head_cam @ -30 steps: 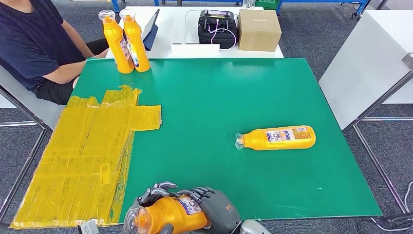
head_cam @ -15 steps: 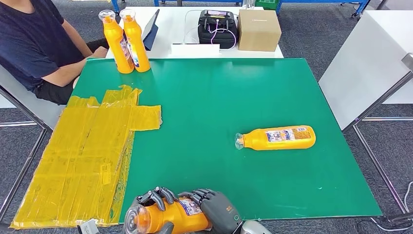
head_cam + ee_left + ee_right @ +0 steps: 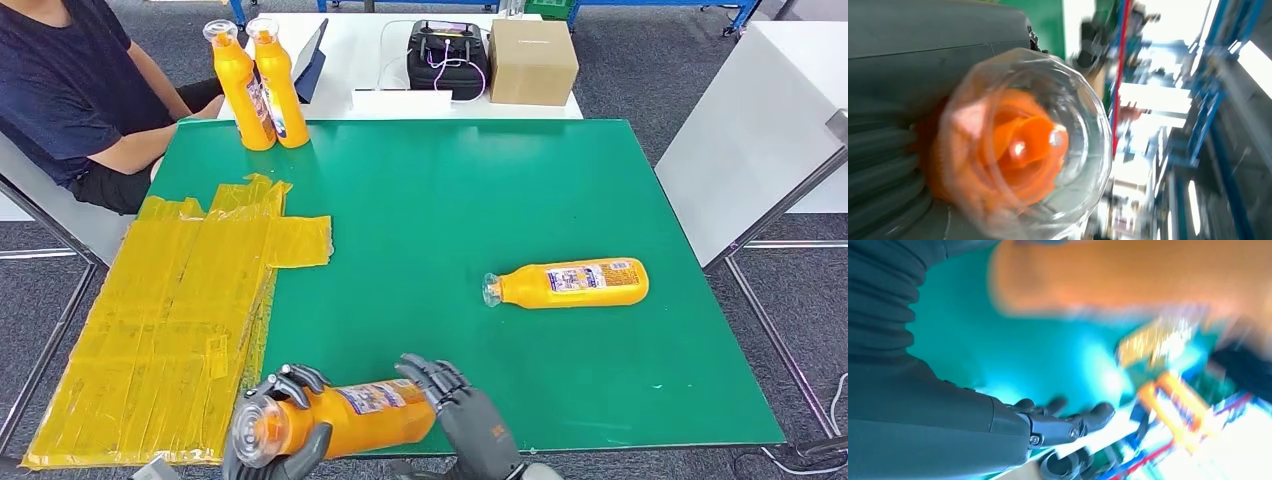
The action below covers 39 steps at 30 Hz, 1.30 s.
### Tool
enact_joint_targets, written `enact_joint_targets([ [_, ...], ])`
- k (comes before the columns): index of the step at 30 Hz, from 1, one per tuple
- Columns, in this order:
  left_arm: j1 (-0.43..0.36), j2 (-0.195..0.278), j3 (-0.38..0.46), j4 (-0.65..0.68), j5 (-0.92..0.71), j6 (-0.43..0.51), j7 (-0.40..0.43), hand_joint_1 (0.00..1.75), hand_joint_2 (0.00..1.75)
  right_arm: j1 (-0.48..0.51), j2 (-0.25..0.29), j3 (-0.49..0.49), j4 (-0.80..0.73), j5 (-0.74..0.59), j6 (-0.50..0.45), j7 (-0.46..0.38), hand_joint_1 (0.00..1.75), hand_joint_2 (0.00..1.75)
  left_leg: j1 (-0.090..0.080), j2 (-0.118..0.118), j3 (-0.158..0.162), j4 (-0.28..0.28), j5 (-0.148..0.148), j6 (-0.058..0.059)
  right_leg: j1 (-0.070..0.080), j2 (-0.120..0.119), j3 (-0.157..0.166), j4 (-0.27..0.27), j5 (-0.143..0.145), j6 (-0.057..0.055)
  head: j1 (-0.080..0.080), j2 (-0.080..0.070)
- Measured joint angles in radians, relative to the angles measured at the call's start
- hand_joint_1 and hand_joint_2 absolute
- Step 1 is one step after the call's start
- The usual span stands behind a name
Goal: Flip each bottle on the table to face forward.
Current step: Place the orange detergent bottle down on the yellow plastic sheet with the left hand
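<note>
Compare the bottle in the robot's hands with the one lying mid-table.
The held bottle is gripped near its cap by the left hand, with the right hand at its base; the lying bottle rests untouched on the green table. Both are orange, horizontal, caps pointing left.
</note>
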<state>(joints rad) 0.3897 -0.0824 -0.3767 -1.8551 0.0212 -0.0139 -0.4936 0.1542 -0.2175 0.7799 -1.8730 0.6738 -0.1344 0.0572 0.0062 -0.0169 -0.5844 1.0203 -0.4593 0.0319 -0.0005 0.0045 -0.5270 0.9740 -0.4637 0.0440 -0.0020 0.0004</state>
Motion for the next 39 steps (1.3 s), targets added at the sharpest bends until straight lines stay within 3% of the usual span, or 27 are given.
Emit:
enact_joint_targets([
  [12,0.034,-0.048,0.102,-0.060,-0.085,0.033,-0.027,1.75,1.75,0.084,-0.077,-0.048,-0.172,0.016,-0.075,0.027,0.00,0.00,0.000,0.001,0.000,0.000,0.000,0.000,0.000,0.000,0.000,0.000,0.000,0.000,0.000,0.000],
  [15,0.040,-0.061,0.112,-0.067,-0.203,0.098,-0.050,1.75,1.75,0.094,-0.090,-0.047,-0.193,0.030,-0.106,0.041,0.00,0.00,0.000,0.001,0.000,0.000,0.000,0.000,0.000,0.000,0.000,0.000,0.000,0.000,0.000,0.000],
  [19,0.034,-0.072,0.111,-0.072,-0.487,0.262,-0.049,1.75,1.75,0.102,-0.108,-0.043,-0.216,0.045,-0.132,0.057,0.00,0.00,0.000,0.001,0.000,0.000,0.000,0.000,0.000,0.000,0.000,0.000,0.000,0.000,0.000,0.000],
  [24,0.022,-0.077,0.106,-0.071,-0.595,0.333,-0.031,1.75,1.75,0.108,-0.123,-0.040,-0.230,0.047,-0.135,0.062,0.00,0.00,0.000,0.001,0.000,0.000,0.000,0.000,0.000,0.000,0.000,0.000,0.000,0.000,0.000,0.000],
  [28,-0.021,-0.073,0.074,-0.019,-1.001,0.524,0.090,1.75,1.75,0.106,-0.141,-0.038,-0.238,0.020,-0.136,0.039,0.00,0.00,0.000,-0.001,0.001,0.000,0.000,0.000,0.000,0.000,-0.005,0.000,0.000,0.000,0.000,0.000],
  [31,-0.080,-0.060,0.027,0.078,-1.247,0.588,0.233,1.75,1.75,0.100,-0.156,-0.047,-0.239,-0.015,-0.120,-0.003,0.00,0.00,-0.001,-0.001,0.001,0.000,0.000,0.000,0.000,-0.001,-0.005,0.000,-0.001,0.001,0.000,0.000],
  [39,-0.185,-0.007,-0.086,0.311,-1.383,0.571,0.404,1.75,1.75,0.087,-0.160,-0.082,-0.239,-0.029,-0.046,-0.061,0.00,0.00,-0.001,0.000,0.001,0.000,0.001,0.001,0.000,-0.001,0.000,0.000,0.001,0.000,0.000,0.000],
])
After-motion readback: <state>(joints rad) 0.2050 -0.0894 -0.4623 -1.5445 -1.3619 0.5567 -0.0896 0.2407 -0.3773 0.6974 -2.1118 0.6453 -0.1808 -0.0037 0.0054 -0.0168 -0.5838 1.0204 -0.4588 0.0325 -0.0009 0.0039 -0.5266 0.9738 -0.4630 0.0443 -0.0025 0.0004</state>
